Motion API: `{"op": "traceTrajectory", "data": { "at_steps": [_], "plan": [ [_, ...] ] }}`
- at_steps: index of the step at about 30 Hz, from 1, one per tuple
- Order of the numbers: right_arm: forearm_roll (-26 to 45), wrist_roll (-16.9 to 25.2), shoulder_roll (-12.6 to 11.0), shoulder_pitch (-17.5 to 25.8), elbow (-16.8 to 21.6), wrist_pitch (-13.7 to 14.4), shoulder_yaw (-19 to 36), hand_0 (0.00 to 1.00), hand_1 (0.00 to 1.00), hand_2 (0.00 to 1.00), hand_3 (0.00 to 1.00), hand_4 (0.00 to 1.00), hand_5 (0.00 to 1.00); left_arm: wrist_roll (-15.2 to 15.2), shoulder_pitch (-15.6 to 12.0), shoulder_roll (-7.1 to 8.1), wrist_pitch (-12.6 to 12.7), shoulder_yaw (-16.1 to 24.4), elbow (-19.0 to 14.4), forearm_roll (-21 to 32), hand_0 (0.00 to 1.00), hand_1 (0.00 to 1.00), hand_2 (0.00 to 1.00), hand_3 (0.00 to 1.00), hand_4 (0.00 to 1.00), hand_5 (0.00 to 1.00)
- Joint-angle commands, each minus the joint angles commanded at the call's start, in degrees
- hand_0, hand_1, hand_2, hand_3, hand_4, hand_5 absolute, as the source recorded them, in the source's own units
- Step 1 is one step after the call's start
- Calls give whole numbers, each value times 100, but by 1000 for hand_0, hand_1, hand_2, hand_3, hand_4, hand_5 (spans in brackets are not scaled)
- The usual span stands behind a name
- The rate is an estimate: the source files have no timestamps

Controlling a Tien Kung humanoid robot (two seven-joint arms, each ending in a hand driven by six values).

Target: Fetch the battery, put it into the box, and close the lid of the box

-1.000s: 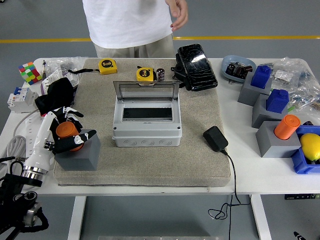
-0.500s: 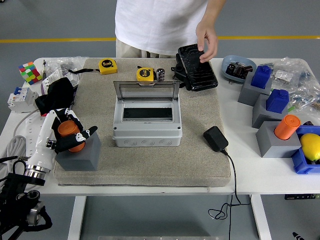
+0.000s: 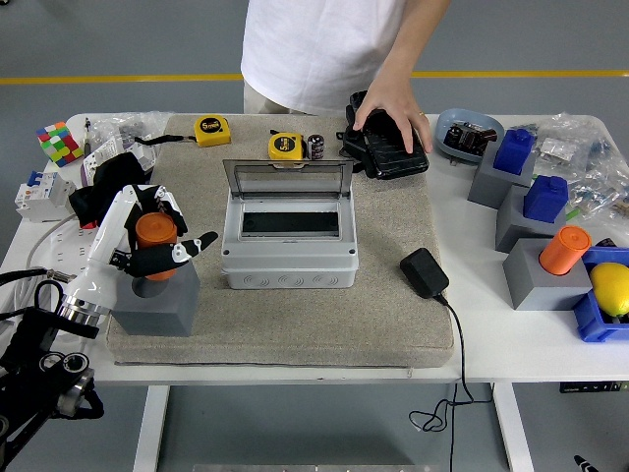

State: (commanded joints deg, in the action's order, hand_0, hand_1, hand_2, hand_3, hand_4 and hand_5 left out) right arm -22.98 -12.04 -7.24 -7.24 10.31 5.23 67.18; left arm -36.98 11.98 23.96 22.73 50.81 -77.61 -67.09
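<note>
Battery, an orange cylinder: rigid, smooth, probably light; left robot hand wraps its sides above the grey holder.

You have a white table in front of you, its middle covered by a beige mat. Straight on the tabletop at your left lie a coloured puzzle cube, a white breaker and a coil of white cable. To the right of the mat you see a blue dish, three grey blocks in a row, a blue tray at the edge and clear plastic bags. A black cord runs off the mat across the tabletop and over the near edge.
</note>
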Motion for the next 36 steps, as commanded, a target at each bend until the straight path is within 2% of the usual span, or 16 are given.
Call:
{"op": "traceTrajectory", "data": {
  "at_steps": [3,5,6,7,11,16,18,23,24,28,29,30,35,36],
  "plan": [
    [8,4,1,0,0,3,-15,675,682,687,582,998,491,0,276,49,87,-96,-136,-575,7,57,225,251,831,2],
    [10,6,0,0,0,7,-25,675,682,687,582,998,491,9,494,71,57,-227,-153,-908,7,57,225,251,831,2],
    [13,5,1,-1,0,7,-34,675,681,687,581,998,490,58,625,78,32,-318,-146,-1077,2,53,226,257,779,2],
    [16,7,1,1,0,8,-42,675,681,687,581,998,490,127,728,80,19,-390,-134,-1222,2,53,226,257,779,2],
    [48,14,7,-11,0,16,-81,675,681,687,581,998,490,517,1233,69,62,-854,-16,-1861,2,53,226,257,779,2],
    [91,17,8,-24,0,36,-141,675,681,687,581,998,490,1174,1824,-54,104,-1381,261,-2550,2,48,230,273,777,2],
    [102,15,10,-24,0,41,-164,675,681,686,580,998,490,1393,2009,-127,13,-1500,388,-2695,2,51,239,303,810,2],
    [123,7,16,-22,0,47,-211,675,681,686,580,998,490,1922,2391,-345,-126,-1745,692,-2985,2,51,239,303,810,2],
    [128,5,18,-23,0,46,-225,675,680,686,579,998,489,2045,2466,-395,-148,-1801,754,-3058,2,51,254,357,853,2],
    [149,9,24,-26,0,50,-261,675,680,686,579,998,489,2336,2662,-545,-193,-1990,907,-3184,2,51,254,357,853,2],
    [152,9,25,-26,0,51,-270,675,680,686,579,998,489,2374,2699,-581,-201,-2032,941,-3195,2,51,254,357,853,2],
    [156,10,25,-26,0,52,-277,674,680,686,579,998,489,2403,2728,-608,-206,-2066,966,-3205,3,54,267,434,861,2],
    [173,6,32,-31,0,51,-306,674,680,686,579,998,489,2501,2914,-770,-240,-2309,1171,-3242,3,54,267,434,861,2],
    [179,6,33,-30,0,50,-316,674,680,686,579,998,488,2502,2956,-798,-241,-2375,1222,-3243,6,54,270,478,863,2]
  ]
}}
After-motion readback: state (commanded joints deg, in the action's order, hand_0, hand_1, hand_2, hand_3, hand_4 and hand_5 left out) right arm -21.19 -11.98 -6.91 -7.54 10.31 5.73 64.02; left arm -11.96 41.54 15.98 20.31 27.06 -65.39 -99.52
